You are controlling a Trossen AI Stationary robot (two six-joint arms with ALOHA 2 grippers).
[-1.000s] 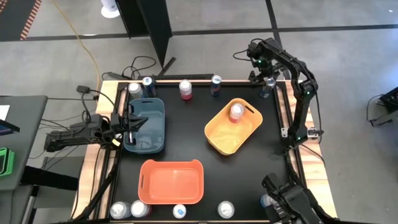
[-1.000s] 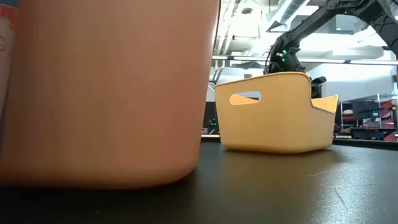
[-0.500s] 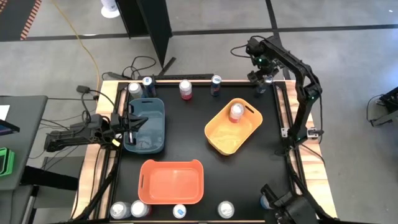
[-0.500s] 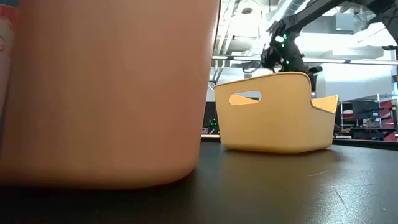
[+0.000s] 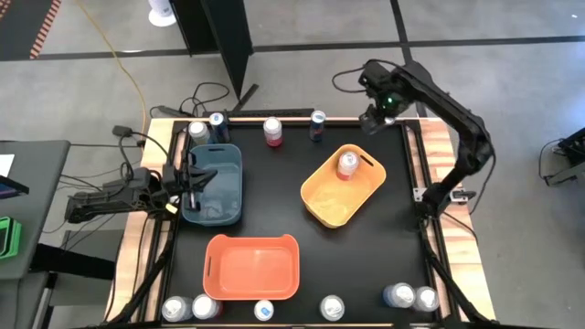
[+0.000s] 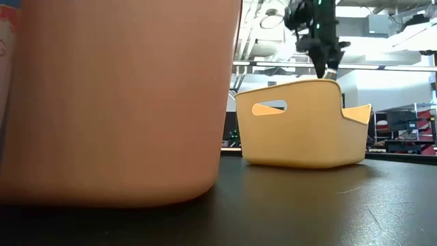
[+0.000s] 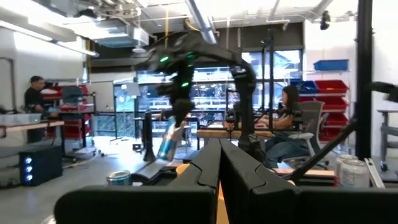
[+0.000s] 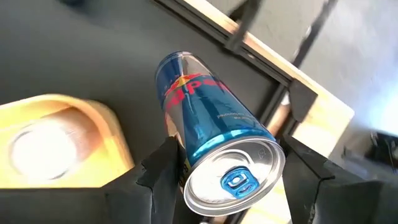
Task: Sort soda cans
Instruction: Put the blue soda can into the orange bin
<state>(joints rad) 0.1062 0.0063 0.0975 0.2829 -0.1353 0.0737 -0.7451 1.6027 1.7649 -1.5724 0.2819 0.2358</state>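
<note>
A blue soda can (image 8: 208, 134) hangs in my right gripper (image 8: 231, 167), which is shut on it above the table's far right corner (image 5: 375, 119), just beyond the yellow bin (image 5: 322, 203). That bin holds one pink can (image 5: 347, 164). The left wrist view also shows the held can (image 7: 168, 140) in the air. My left gripper (image 5: 194, 185) waits shut and holding nothing over the dark blue bin (image 5: 224, 206) at the table's left. More cans stand upright along the far edge (image 5: 272, 132) and the near edge (image 5: 331, 308). My right gripper pinches the blue can between its two fingers, on opposite sides of the wall just below the silver top (image 8: 198, 163). The fingers come from above, slanting down. The can is lifted clear of the table and hangs tilted, its bottom end pointing away and down.
An orange bin (image 5: 251, 267) sits near the front edge and fills the left of the low view (image 6: 116, 96). Bare black tabletop (image 5: 274, 192) lies between the three bins. Cables run off the table's far left corner.
My right gripper has risen from the table's far right corner with the blue can, lifting it clear, and has swung a little toward the left, nearer the yellow bin, tipping as it went. The left arm has kept still.
</note>
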